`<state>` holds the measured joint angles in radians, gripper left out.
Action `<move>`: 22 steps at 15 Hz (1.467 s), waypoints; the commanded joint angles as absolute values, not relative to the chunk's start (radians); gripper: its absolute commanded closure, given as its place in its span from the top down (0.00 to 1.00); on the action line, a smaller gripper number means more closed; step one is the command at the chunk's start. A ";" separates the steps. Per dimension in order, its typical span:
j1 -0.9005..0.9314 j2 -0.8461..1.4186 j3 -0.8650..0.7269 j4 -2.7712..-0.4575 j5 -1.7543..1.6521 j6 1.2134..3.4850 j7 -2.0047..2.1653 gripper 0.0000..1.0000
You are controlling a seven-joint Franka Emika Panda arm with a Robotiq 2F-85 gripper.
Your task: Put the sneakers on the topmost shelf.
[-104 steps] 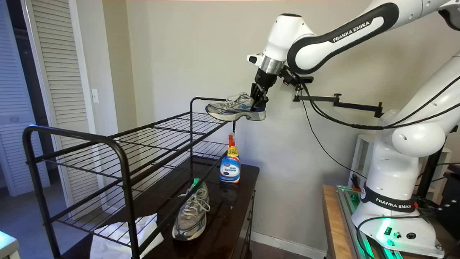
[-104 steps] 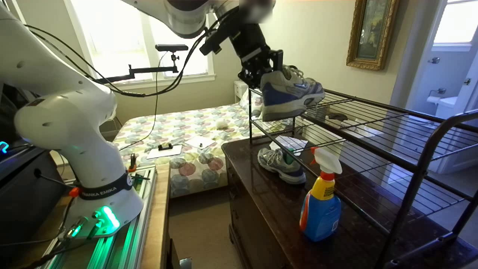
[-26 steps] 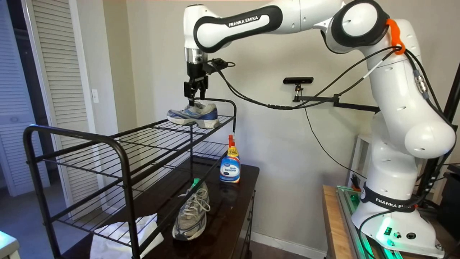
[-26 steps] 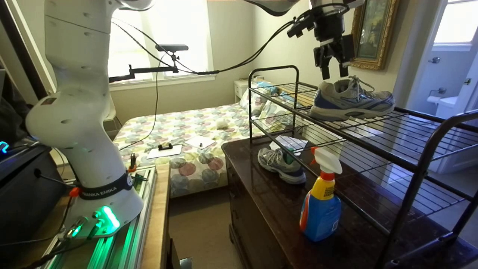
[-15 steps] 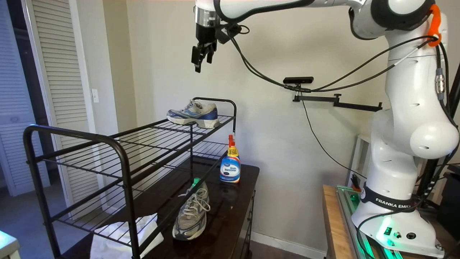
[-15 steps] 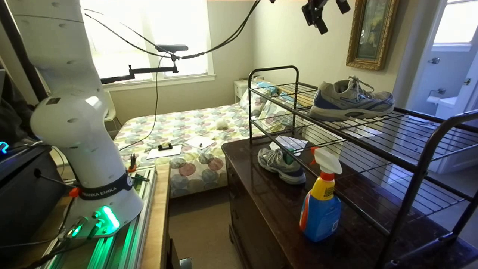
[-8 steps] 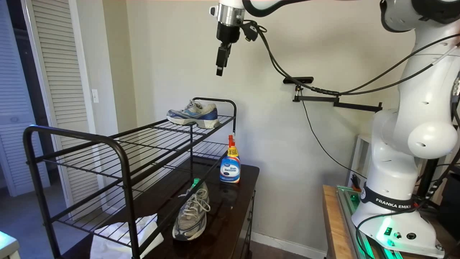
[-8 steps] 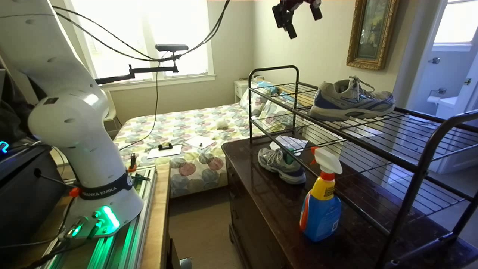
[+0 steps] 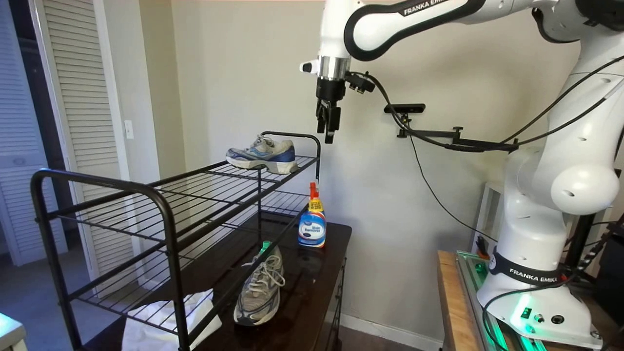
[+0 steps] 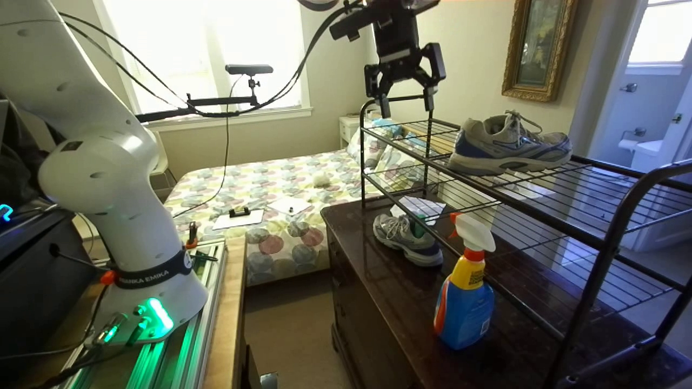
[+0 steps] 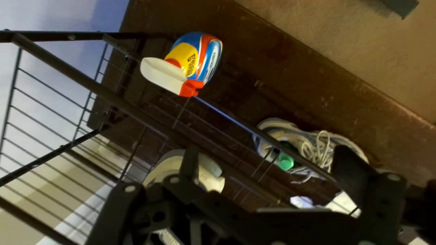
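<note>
One grey-and-white sneaker [image 9: 263,156] rests sole-down on the topmost shelf [image 10: 540,214] of the black wire rack, near one end; its heel [image 11: 211,180] shows partly behind a finger in the wrist view. Its mate, the sneaker [image 10: 408,240] with a green item [image 11: 285,161] stuck in its opening, sits on the dark dresser beside the rack, its laced toe [image 11: 316,149] partly covered by a finger and a rail. My gripper [image 10: 406,111] hangs above the rack's end, apart from both sneakers. Its fingers stand wide, nothing between them.
A blue spray bottle [image 9: 312,226] with a red-and-white trigger stands on the dresser [image 11: 272,88] between rack and edge. The rack's raised end frame [image 10: 397,98] is close to the gripper. White cloth or paper [image 9: 168,317] lies under the rack.
Earlier the gripper held the upper sneaker beside the rack; that sneaker was set on the topmost shelf and let go. The gripper rose, moved back toward the robot's base, turned and came lower.
</note>
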<state>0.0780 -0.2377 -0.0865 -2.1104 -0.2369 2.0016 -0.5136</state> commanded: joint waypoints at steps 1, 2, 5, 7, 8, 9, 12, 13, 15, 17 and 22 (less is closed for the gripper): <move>0.058 -0.234 -0.081 -2.132 -0.221 2.009 -0.557 1.00; 0.056 -0.233 -0.086 -2.145 -0.215 2.014 -0.580 1.00; 0.055 -0.235 -0.087 -2.149 -0.212 2.017 -0.598 1.00; 0.055 -0.265 -0.067 -2.189 -0.277 2.040 -0.586 1.00; 0.056 -0.282 -0.061 -2.229 -0.306 2.058 -0.605 1.00; 0.052 -0.301 -0.059 -2.290 -0.334 2.085 -0.608 1.00; 0.041 -0.312 -0.093 -2.415 -0.321 2.113 -0.654 1.00; 0.037 -0.318 -0.106 -2.454 -0.310 2.127 -0.678 1.00; 0.023 -0.322 -0.136 -2.542 -0.307 2.166 -0.764 1.00; 0.015 -0.310 -0.164 -2.612 -0.310 2.243 -0.882 1.00; 0.057 -0.254 -0.142 -2.711 -0.251 2.361 -1.087 1.00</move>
